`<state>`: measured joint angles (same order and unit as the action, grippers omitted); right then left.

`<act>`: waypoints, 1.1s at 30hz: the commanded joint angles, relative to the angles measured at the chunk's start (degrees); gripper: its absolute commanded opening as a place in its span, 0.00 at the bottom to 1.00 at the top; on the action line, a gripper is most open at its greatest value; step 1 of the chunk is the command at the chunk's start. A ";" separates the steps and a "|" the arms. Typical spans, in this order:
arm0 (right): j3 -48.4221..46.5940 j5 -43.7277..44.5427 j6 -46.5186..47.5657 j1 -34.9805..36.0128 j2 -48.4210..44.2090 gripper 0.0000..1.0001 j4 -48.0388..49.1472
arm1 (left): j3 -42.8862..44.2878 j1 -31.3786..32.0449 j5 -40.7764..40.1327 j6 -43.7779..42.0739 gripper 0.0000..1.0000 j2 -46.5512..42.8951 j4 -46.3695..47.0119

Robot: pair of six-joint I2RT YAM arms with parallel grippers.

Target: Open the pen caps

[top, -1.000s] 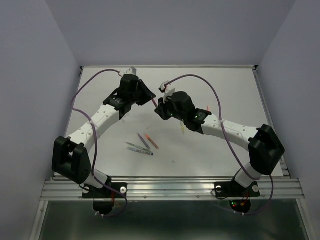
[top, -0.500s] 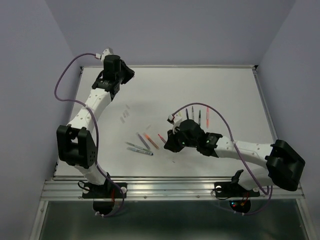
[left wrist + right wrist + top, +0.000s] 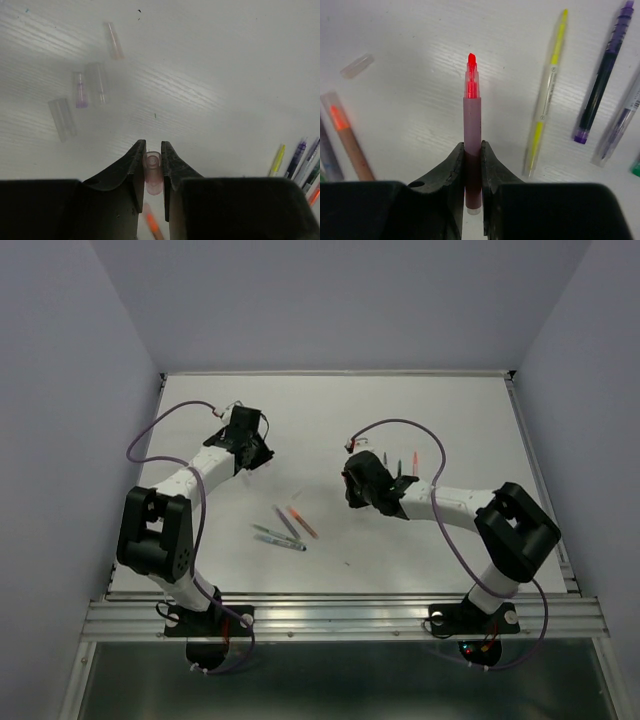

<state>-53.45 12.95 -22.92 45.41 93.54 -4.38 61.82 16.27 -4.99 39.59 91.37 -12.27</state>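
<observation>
Over the far-left surface (image 3: 185,415), the left arm (image 3: 190,478) stretches away from its base, left jaws pinching a pink cap (image 3: 152,172). Mid-surface, the right arm (image 3: 455,502) folds inward, right jaws clamped on an uncapped red-tipped pen (image 3: 472,130).

White table (image 3: 470,405) (faint grain), metal rail (image 3: 340,618) along near edge.

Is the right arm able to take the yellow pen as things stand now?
Probably not yet: the right gripper is shut on the red pen. Otherwise the yellow pen lies near, with nothing between.
</observation>
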 commanded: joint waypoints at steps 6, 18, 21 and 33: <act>-7.28 5.86 2.26 -3.22 6.48 0.18 -0.80 | 3.13 3.77 -7.48 -1.45 0.00 6.01 -3.19; -8.60 5.51 2.44 -3.22 6.93 0.34 -3.79 | 4.80 3.85 -8.54 -0.57 0.15 10.23 -6.01; -7.99 3.93 3.23 -3.22 4.82 0.45 -3.97 | 4.89 3.85 -8.54 -0.48 0.28 10.32 -6.18; -5.09 -9.87 15.87 0.73 -5.90 1.00 -3.18 | 5.50 4.38 -8.01 -1.36 0.89 4.43 -7.76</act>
<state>-59.40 7.51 -13.02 43.33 90.67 -8.97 64.75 20.16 -12.03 38.98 101.38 -18.26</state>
